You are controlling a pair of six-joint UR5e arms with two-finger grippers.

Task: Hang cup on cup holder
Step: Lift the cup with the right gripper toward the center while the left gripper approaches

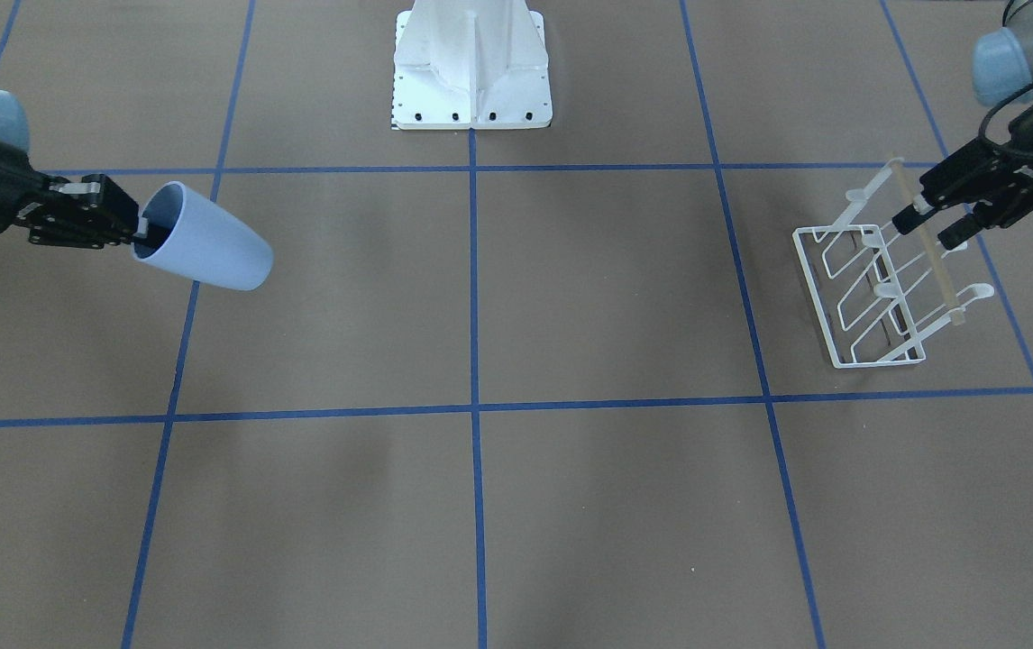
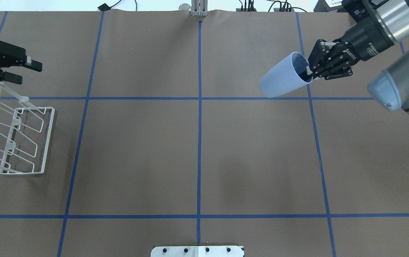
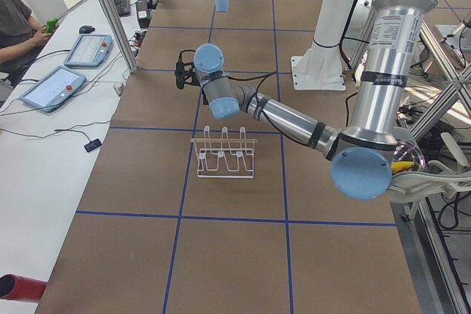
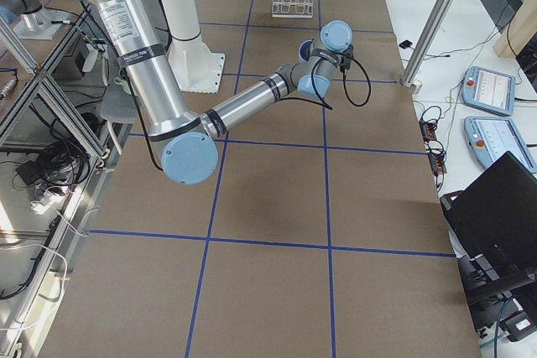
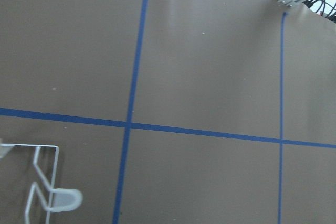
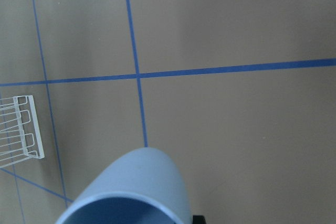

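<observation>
Lavender-blue and matte, the single cup (image 1: 205,239) is held tilted at the far right end of the worktop (image 1: 571,297), and it looks raised clear of the surface. The right claw (image 1: 140,233) is clamped on its rim, one finger inside the mouth and one outside, with the cup's closed base pointing toward the table's middle. It looks like a light, rigid tumbler, and the smooth tapered wall with no handle could let it slip or swing in a pinch grip. The rim is therefore the sensible place to hold it, since it leaves the body free and the mouth open for the rack. There is one cup holder (image 1: 886,279), a white wire rack standing at the opposite end, well apart from the cup. By my count it has three slanted loops, several rounded pegs and one wooden rod (image 1: 931,252) along its top. With no handle, the cup will probably have to go mouth-first over a loop or peg, and a hard knock could shift so slight a rack. The left claw (image 2: 22,71) hangs by the far end of the rod with its jaws apart and holding nothing. I cannot tell whether it touches the rod. That makes two claws, one loaded and one free.
</observation>
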